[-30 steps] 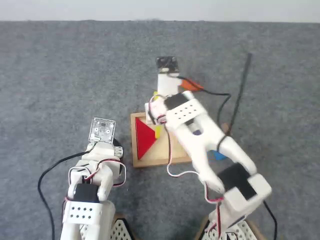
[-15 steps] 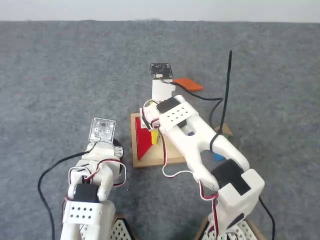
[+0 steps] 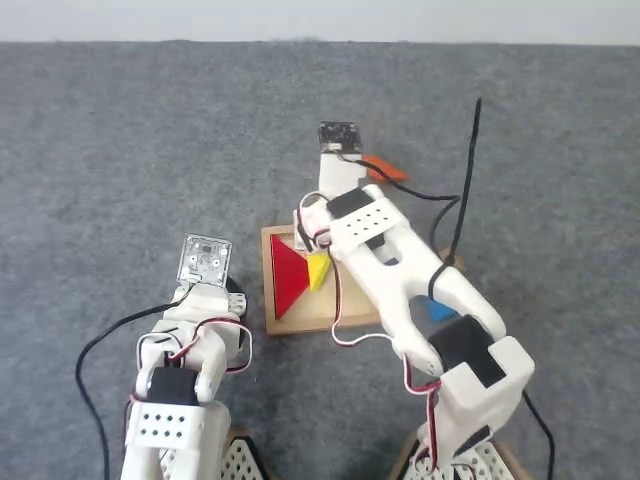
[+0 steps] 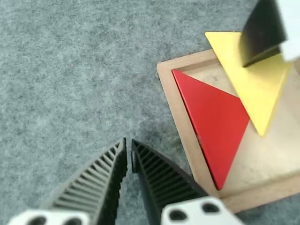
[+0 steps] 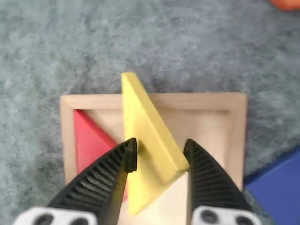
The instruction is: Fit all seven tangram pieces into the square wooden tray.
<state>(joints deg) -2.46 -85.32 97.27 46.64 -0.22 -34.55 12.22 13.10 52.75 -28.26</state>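
The square wooden tray (image 3: 300,322) lies in front of both arms. A red triangle (image 3: 287,276) lies flat along its left side. My right gripper (image 5: 158,152) is over the tray, shut on a yellow triangle (image 5: 146,133). That piece is tilted, with one corner near the tray's far rim (image 5: 154,99). The left wrist view also has the tray (image 4: 174,108), the red triangle (image 4: 213,123) and the yellow triangle (image 4: 257,91). My left gripper (image 4: 129,144) is shut on nothing, over the carpet left of the tray. An orange piece (image 3: 388,171) and a blue piece (image 3: 441,310) lie on the carpet.
Grey carpet covers the table. A black cable (image 3: 462,190) runs over the carpet right of the tray. The blue piece (image 5: 280,187) lies close to the tray's right side. The orange piece (image 5: 287,3) is beyond the tray's far right corner.
The right arm swung left, then back right, with the yellow triangle in its gripper. More of the triangle now shows beside the red one. The left arm has not moved.
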